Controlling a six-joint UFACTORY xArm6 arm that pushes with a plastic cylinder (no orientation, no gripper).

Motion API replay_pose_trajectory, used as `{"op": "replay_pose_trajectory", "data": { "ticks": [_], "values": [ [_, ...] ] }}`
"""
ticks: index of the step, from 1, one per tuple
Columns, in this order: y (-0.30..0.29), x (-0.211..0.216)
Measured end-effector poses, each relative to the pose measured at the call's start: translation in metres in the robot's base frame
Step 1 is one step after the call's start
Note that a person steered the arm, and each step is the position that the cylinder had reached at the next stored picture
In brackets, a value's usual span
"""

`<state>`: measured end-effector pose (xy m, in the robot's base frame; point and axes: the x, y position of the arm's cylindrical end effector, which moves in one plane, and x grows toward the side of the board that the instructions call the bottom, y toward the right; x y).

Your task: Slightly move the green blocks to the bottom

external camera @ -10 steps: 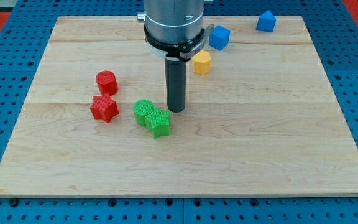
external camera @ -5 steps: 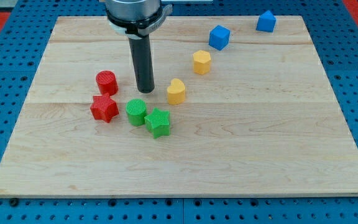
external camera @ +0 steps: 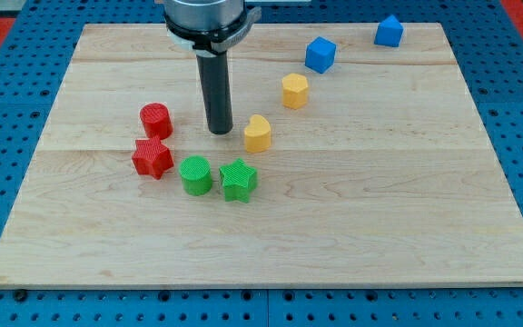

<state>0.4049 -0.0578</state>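
Observation:
The green cylinder (external camera: 195, 174) and the green star (external camera: 238, 179) sit side by side near the board's middle, a small gap between them. My tip (external camera: 219, 131) rests on the board above them, between the two and a little toward the view's top. It touches neither green block. The rod stands upright.
A red cylinder (external camera: 155, 119) and a red star (external camera: 152, 157) lie left of the green blocks. A yellow heart-like block (external camera: 258, 133) sits just right of my tip. A yellow hexagon (external camera: 294, 91) and two blue blocks (external camera: 320, 54) (external camera: 389, 31) lie toward the top right.
My tip swept left from beside the star, then edged right. The green cylinder slid left and toward the view's bottom, the star shifted slightly right, and they separated slightly. The yellow heart block became visible.

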Motion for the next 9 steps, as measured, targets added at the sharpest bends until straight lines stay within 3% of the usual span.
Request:
{"op": "replay_pose_trajectory", "data": {
  "ticks": [4, 7, 9],
  "values": [
    [0.037, 0.07],
    [0.014, 0.022],
    [0.023, 0.071]
  ]
}}
